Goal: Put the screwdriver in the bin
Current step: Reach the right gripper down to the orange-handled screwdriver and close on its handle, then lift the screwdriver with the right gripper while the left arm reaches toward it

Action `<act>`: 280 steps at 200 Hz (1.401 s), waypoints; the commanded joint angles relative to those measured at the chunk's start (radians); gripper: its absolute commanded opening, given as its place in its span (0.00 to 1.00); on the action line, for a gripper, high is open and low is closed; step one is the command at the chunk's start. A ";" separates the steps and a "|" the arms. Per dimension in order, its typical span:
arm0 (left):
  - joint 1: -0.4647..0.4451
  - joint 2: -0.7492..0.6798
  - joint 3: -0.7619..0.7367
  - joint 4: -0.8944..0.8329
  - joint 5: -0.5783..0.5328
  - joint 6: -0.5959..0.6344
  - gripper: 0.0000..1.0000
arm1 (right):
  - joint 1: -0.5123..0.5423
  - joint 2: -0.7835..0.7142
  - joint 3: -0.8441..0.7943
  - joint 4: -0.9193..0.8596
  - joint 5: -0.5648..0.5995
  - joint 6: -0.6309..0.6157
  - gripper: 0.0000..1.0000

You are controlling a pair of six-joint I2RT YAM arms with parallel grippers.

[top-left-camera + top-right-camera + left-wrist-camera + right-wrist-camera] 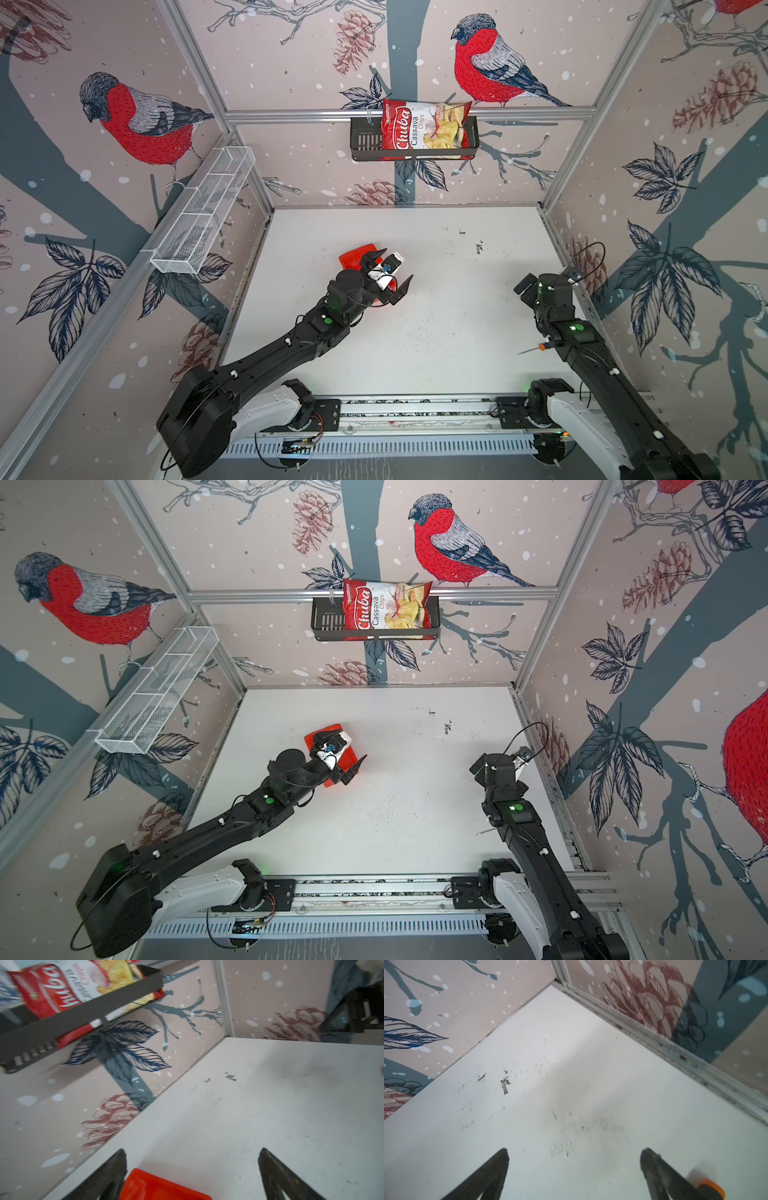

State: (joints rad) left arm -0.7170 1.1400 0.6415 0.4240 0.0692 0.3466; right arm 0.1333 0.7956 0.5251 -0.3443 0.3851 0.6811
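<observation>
lying shaft toward 9 o'clock, the screwdriver (541,346) rests at 6 o'clock of the nearer right gripper (574,1153), jaws gaping empty like those of the left gripper (192,1153).

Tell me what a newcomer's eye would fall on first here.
Big red-breasted birds printed on the wall panels strike first, then the red Chuba cassava chips bag standing in the black slotted metal basket on the back rail. On the white table, the open left pincer hangs over a small red-orange plastic tray, and a small orange-collared screwdriver lies half hidden under the black right arm.
</observation>
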 commanded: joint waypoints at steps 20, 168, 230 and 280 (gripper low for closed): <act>-0.004 0.093 0.022 -0.031 0.313 0.002 0.97 | -0.069 -0.005 -0.031 -0.191 -0.021 0.172 1.00; -0.075 0.156 0.008 -0.089 0.373 0.047 0.97 | -0.306 0.204 -0.166 -0.072 -0.193 0.208 0.73; -0.074 0.163 0.013 -0.088 0.355 0.043 0.97 | -0.313 0.261 -0.146 -0.068 -0.265 0.161 0.65; -0.074 0.165 0.012 -0.083 0.332 0.036 0.97 | -0.313 0.274 -0.142 -0.047 -0.294 0.137 0.42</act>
State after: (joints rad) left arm -0.7895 1.3014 0.6460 0.3298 0.4168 0.3904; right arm -0.1814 1.0565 0.3847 -0.3714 0.1768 0.8379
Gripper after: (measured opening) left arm 0.971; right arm 0.434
